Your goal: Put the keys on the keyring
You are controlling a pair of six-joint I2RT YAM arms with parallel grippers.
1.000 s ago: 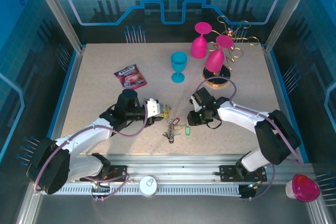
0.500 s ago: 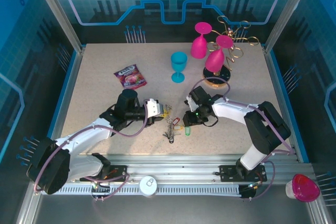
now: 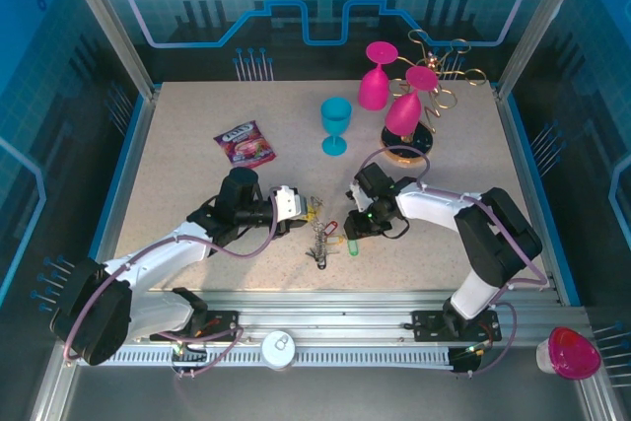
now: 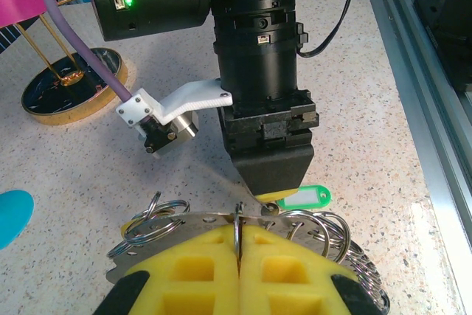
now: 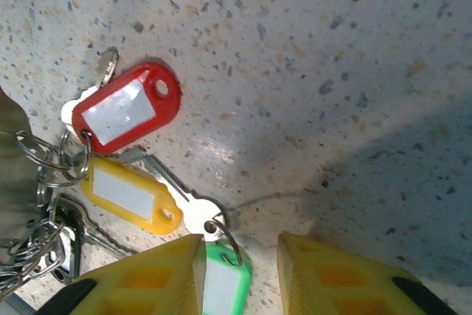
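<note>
— Where are the keys [image 3: 319, 240]?
— Bunched on the table [image 3: 187, 184] near its front edge, between both arms. The keyring [image 4: 237, 215] wire is pinched in the left gripper [image 4: 238, 245], fingers pressed together.
— And the right gripper [image 5: 240, 247]?
— Spread, straddling the green-tagged key [image 5: 221, 285], just beside the yellow tag [image 5: 129, 197] and red tag [image 5: 129, 112].

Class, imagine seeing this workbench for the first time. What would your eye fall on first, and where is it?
The bright pink goblets hanging on the gold wire rack at the far right jump out first. Next, near the front centre, at a bunch of keys, the left hand is shut on the keyring, and the right hand is open astride a green-tagged key.
</note>
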